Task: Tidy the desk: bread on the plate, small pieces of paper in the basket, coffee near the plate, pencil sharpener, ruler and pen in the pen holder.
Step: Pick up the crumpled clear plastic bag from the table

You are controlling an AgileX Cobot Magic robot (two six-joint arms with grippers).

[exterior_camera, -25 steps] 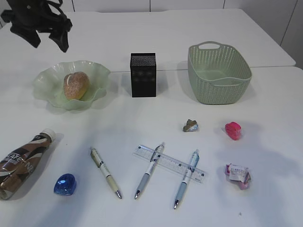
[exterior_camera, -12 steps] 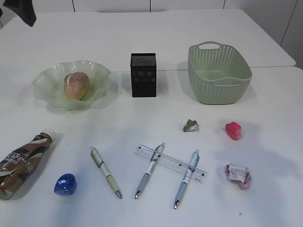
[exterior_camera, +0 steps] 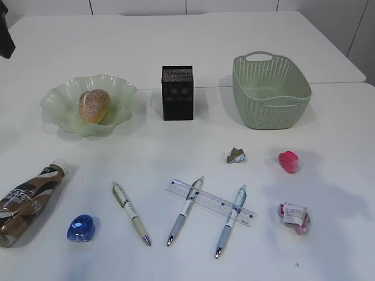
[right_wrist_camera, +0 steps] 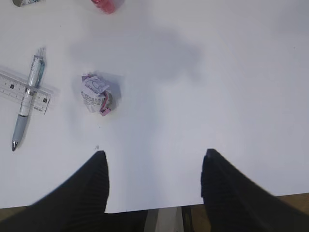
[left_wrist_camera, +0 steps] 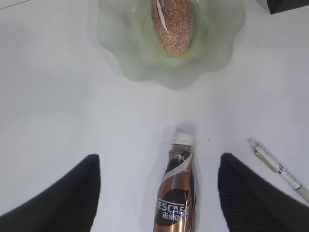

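Observation:
The bread (exterior_camera: 94,105) lies on the green plate (exterior_camera: 58,111). A coffee bottle (exterior_camera: 29,202) lies on its side at the front left, directly below my open left gripper (left_wrist_camera: 159,156), which hangs high over it. Beside the bottle sits a blue pencil sharpener (exterior_camera: 80,228). Three pens (exterior_camera: 131,212) (exterior_camera: 184,211) (exterior_camera: 229,221) and the ruler (exterior_camera: 210,202) lie at the front middle. Paper pieces (exterior_camera: 236,156) (exterior_camera: 295,215) lie to the right. The black pen holder (exterior_camera: 177,92) and the basket (exterior_camera: 270,91) stand at the back. My right gripper (right_wrist_camera: 154,152) is open and empty over the table's front edge.
A small pink object (exterior_camera: 288,161) lies near the paper pieces. A dark part of the left arm (exterior_camera: 4,35) shows at the exterior view's top left edge. The table's front edge (right_wrist_camera: 159,208) runs under the right gripper.
The left arm has drawn away to the upper left, almost out of the exterior view. Nothing on the table has moved.

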